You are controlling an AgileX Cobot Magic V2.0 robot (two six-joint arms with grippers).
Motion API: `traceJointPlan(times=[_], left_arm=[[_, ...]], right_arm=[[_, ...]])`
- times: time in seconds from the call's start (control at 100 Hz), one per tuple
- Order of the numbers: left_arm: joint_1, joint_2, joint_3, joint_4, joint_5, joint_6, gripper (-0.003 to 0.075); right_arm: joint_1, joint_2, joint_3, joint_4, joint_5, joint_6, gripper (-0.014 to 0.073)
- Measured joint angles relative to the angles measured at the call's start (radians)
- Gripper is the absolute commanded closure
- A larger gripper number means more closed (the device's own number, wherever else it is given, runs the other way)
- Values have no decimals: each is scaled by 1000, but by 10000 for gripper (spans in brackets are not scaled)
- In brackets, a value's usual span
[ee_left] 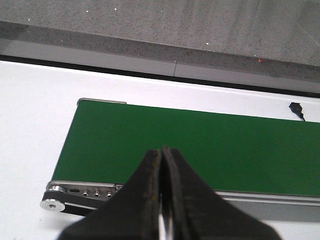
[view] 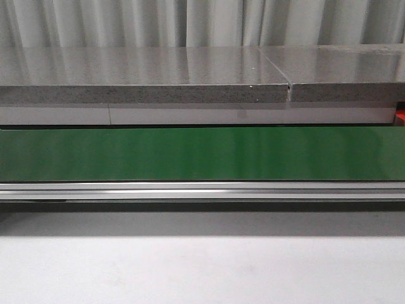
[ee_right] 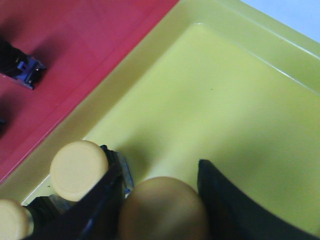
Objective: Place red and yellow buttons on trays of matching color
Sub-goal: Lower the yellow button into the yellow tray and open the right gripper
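Out front I see only the bare green belt (view: 202, 153) across mid-frame, no buttons on it. My left claw (ee_left: 162, 156) hangs pinched shut and empty over the belt's end. My right claw (ee_right: 159, 186) grips a yellow button (ee_right: 162, 207) at bottom centre above the yellow tray (ee_right: 225, 110), two placed buttons (ee_right: 79, 170) at lower left, so I judge we're well along.

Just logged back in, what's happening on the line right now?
The right gripper is over the yellow tray, holding a yellow button between its fingers; two more yellow buttons already sit in that tray. The red tray lies alongside it. The left gripper is shut and empty above the end of the green conveyor belt, which shows no buttons.
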Motion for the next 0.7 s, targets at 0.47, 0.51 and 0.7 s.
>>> traceJointPlan(times=[0.47,0.51,0.7], left_arm=[[0,0,0,0,0,0,739],[0,0,0,0,0,0,739],[0,0,0,0,0,0,739]], right_arm=[[17,0,0,2,-6,0,390],[17,4,0,2,-6,0,390],[17,38,0,2,-3,2,390]])
